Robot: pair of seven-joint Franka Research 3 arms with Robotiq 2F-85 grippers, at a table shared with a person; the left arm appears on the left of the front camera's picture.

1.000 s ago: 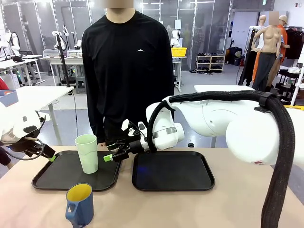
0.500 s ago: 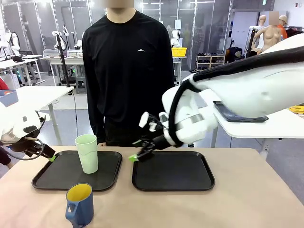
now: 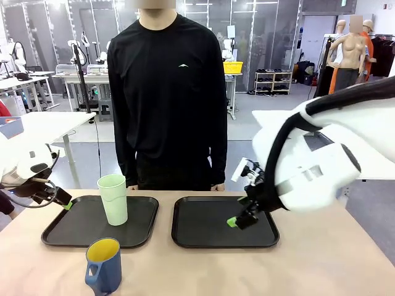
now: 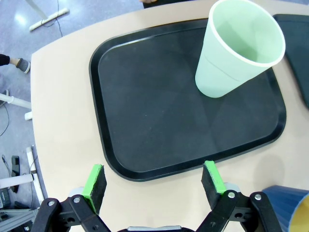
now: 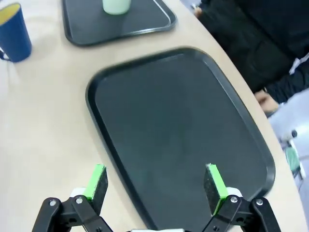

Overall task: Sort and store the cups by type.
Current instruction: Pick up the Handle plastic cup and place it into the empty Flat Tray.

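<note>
My left tool [image 4: 154, 175], fingers apart, hangs beside the left tray [image 3: 74, 229] holding the upright mint tumbler [image 3: 113, 198]; my right tool [image 5: 155, 180], fingers apart, over the right tray [image 3: 207, 229]. The blue mug [image 3: 103, 266] stands on the worktop [image 3: 308, 265].

Grey floor [image 3: 247, 106]; white tables [image 3: 43, 126] left; glass partitions [image 3: 259, 31] behind; yellow crate [image 3: 232, 67] on far bench [image 3: 229, 76].
</note>
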